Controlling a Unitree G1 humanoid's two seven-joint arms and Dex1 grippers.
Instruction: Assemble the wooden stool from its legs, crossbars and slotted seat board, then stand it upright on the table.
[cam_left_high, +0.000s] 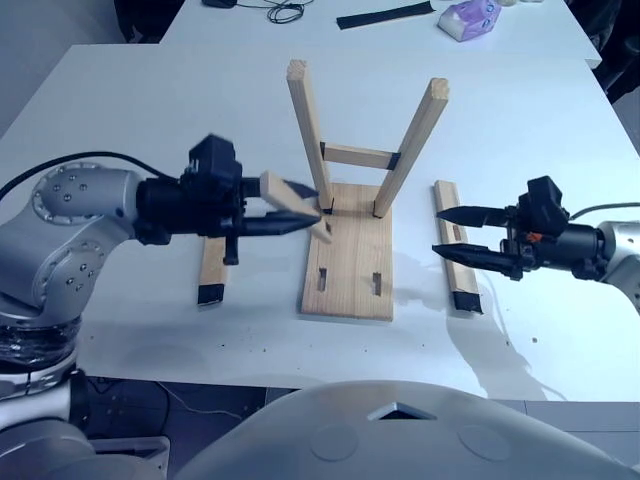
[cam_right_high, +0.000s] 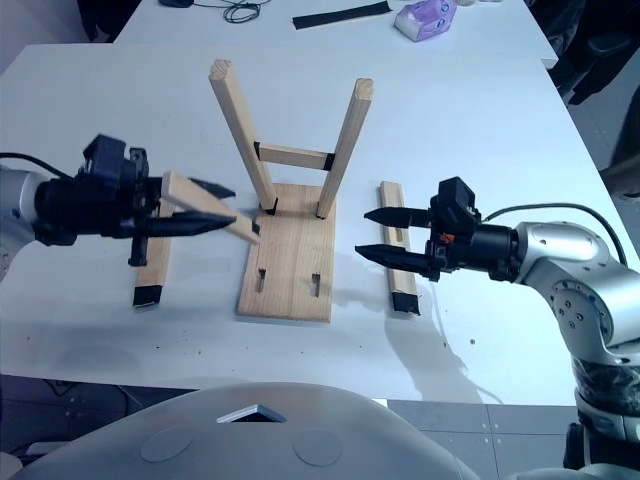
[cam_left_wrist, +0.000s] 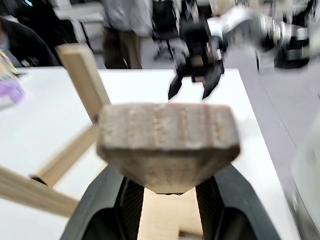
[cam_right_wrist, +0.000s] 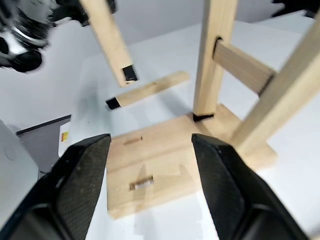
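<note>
The slotted seat board lies flat at the table's middle. Two legs stand in its far slots, joined by a crossbar. Two near slots are bare. My left gripper is shut on a second crossbar, held tilted over the board's left edge, its end face toward the wrist camera. My right gripper is open, well above a third leg lying right of the board. Its fingers frame the board.
Another wooden piece with a black end lies on the table under my left arm. A purple packet, a black strip and cables sit on the far table. The front table edge is close.
</note>
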